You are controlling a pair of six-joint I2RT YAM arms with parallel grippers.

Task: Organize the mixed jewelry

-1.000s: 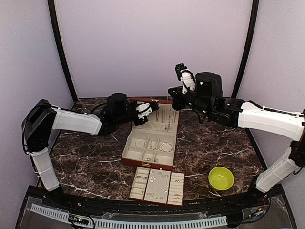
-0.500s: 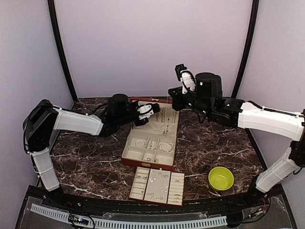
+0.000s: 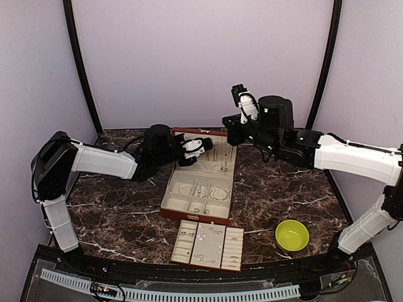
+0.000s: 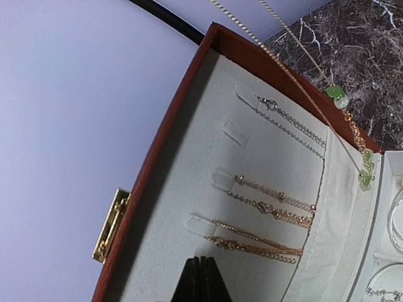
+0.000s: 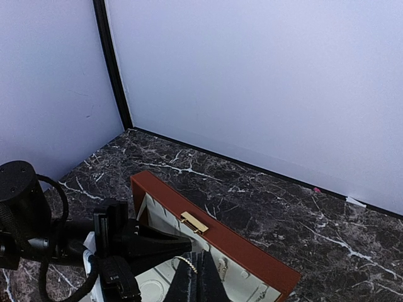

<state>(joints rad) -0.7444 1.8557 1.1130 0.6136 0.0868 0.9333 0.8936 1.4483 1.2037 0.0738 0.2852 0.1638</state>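
The mixed jewelry, tiny silvery pieces (image 3: pixel 204 240), lies in the cream-lined tray (image 3: pixel 234 243) at the table's front. The reddish-brown box (image 3: pixel 165 201) stands open behind it, with gold chains (image 4: pixel 271 196) hung on its cream lid lining (image 4: pixel 189 189). My right gripper (image 3: pixel 228 137) is above the lid's top edge, shut on a thin gold necklace with green beads (image 4: pixel 337 95) that hangs down in front of the lid pocket. In the right wrist view the chain (image 5: pixel 189 261) curls beside the shut fingers (image 5: pixel 204 280). My left gripper (image 4: pixel 201 277) is shut and empty, close in front of the lid lining.
A yellow-green bowl (image 3: pixel 292 234) sits at the front right. The box base holds rings and bracelets in compartments (image 3: pixel 196 190). A gold clasp (image 5: pixel 194 222) is on the lid's top edge. The left gripper (image 5: pixel 186 241) shows just inside the lid. Pale walls enclose the marble table.
My left gripper has barely moved. The right arm has held still with the necklace.
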